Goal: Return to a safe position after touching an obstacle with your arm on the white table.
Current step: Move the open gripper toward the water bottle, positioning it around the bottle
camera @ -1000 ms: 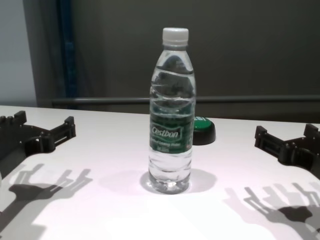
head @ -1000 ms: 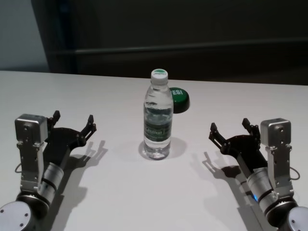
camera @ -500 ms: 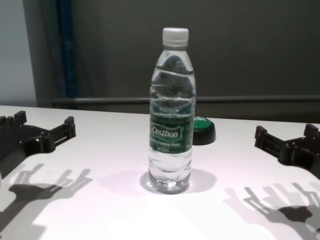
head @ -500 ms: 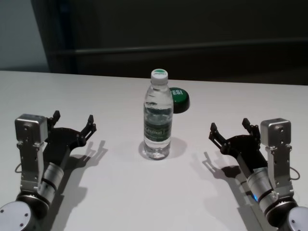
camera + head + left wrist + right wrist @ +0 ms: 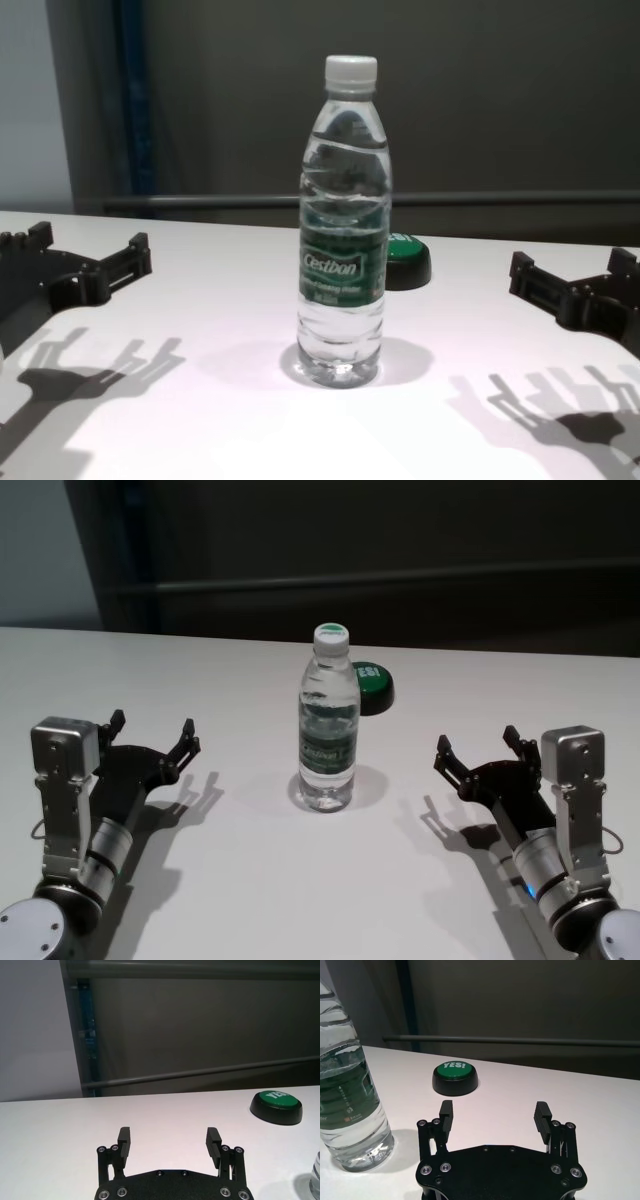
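On my left, the left end effector (image 5: pixel 152 734) sits low over the white counter (image 5: pixel 250 880), fingers spread wide and released, nothing between them; from the left wrist view I confirm the two black fingertips (image 5: pixel 124 1136) stand well apart over bare counter surface. It lies well apart from the bottle, its shadow falling on the counter just beside it. Moving to the centre, the obstacle, a tall clear water bottle (image 5: pixel 328 720) with a white screw cap (image 5: pixel 351 69) and a dark green "Cestbon" label (image 5: pixel 343 264), stands upright on the counter between the two arms, touched by neither. Partly hidden behind it and slightly to its right, farther from me, I note a low black button with a green top (image 5: pixel 372 686) marked "YES!" (image 5: pixel 455 1066), resting on the counter near the bottle but apart from it. On my right, the right end effector (image 5: pixel 477 746) mirrors the left: low over the counter, fingers released and spread, holding nothing, well apart from the bottle. In the right wrist view its fingertips (image 5: pixel 446 1110) point toward the button, with the bottle off to one side, clear of contact.
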